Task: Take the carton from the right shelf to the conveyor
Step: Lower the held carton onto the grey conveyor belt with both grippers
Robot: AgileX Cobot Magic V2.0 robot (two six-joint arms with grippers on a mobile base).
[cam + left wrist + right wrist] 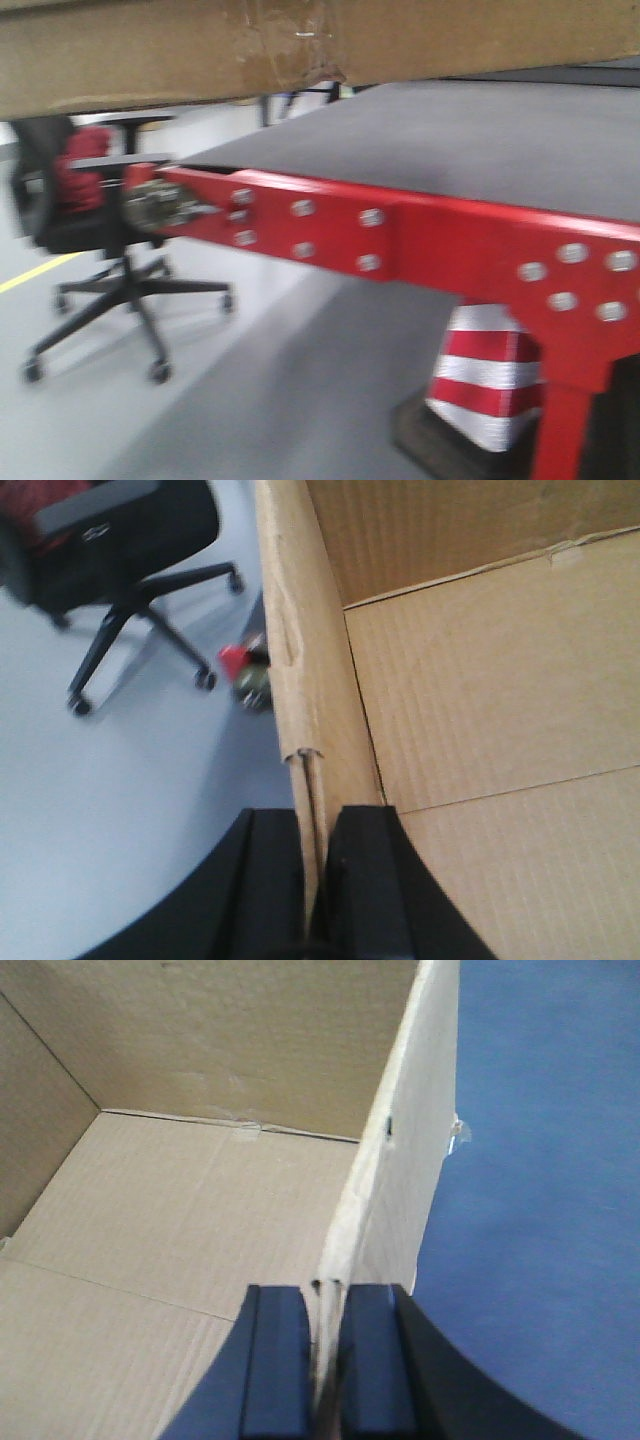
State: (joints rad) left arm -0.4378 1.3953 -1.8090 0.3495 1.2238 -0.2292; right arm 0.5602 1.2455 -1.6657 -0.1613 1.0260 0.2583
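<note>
The brown carton [200, 45] fills the top of the front view, held in the air above the near end of the conveyor [470, 140], whose dark grey belt has a red bolted frame. My left gripper [318, 830] is shut on the carton's left wall [300, 680], one finger outside and one inside. My right gripper [325, 1305] is shut on the carton's right wall [400, 1180] the same way. Both wrist views look down into the empty carton's floor [180, 1200]. The right shelf is out of view.
A black office chair [110, 250] on castors stands on the grey floor left of the conveyor. A red-and-white striped cone [485, 385] sits under the conveyor by its red leg [565, 430]. A motor unit [160, 205] sticks out at the conveyor's left end.
</note>
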